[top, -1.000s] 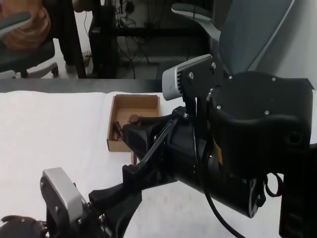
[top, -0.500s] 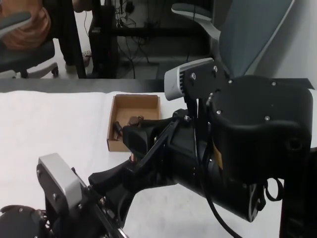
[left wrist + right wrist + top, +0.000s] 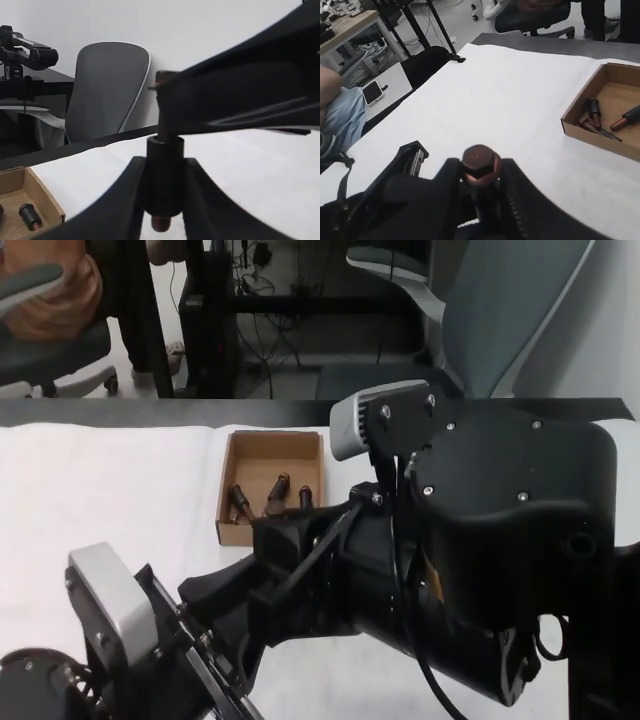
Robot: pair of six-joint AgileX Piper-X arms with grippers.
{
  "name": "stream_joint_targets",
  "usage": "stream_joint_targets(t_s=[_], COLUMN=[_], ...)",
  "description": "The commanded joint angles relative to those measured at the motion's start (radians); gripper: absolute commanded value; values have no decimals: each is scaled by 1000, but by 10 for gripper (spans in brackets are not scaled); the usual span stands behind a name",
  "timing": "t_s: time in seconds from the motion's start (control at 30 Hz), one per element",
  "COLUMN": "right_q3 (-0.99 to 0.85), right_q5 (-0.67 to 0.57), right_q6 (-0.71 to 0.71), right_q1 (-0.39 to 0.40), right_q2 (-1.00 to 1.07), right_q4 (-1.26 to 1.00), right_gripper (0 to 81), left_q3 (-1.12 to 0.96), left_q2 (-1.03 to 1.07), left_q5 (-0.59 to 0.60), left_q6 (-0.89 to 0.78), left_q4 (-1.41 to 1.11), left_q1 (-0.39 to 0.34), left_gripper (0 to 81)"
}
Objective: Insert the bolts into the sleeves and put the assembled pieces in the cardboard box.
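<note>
My left gripper (image 3: 165, 172) is shut on a black sleeve (image 3: 165, 155), held upright above the white bench. A copper bolt (image 3: 479, 159) runs down through the sleeve, and its tip (image 3: 161, 224) pokes out below. My right gripper (image 3: 479, 175) is shut on the bolt just under its hex head, and its black fingers (image 3: 240, 100) cross above the sleeve. The cardboard box (image 3: 272, 452) lies just beyond both grippers and holds three assembled pieces (image 3: 275, 496), also seen in the right wrist view as dark pieces (image 3: 600, 120).
White cloth (image 3: 100, 490) covers the bench. The large black arm body (image 3: 500, 560) blocks the near right of the high view. Office chairs and desk legs stand behind the bench's far edge (image 3: 150, 410).
In the high view my right gripper has dropped lower and nearer, uncovering the pieces in the box. The copper bolt seen between the grippers earlier is now hidden behind the fingers.
</note>
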Motion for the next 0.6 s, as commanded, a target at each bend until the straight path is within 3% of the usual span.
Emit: stream_joint_targets(t_s=[0.0, 0.07, 0.17, 0.47, 0.57], right_q3=[4, 4, 4, -30, -54], right_q5=[36, 14, 12, 11, 4], right_q6=[14, 14, 55, 116, 102], right_q1=[-1, -1, -1, -1, -1], right_q2=[1, 1, 1, -105, -185], right_q4=[75, 63, 44, -5, 14], right_gripper=[42, 227, 685, 700, 700], left_q3=[-14, -14, -14, -14, -16], left_q2=[-9, -9, -9, -9, -9], left_q5=[-19, -20, -20, -46, -118], left_q6=[-12, -12, -12, 38, 53], left_q4=[-102, -99, -75, 22, 81], left_q1=[0, 0, 0, 2, 4], left_gripper=[18, 18, 18, 18, 18])
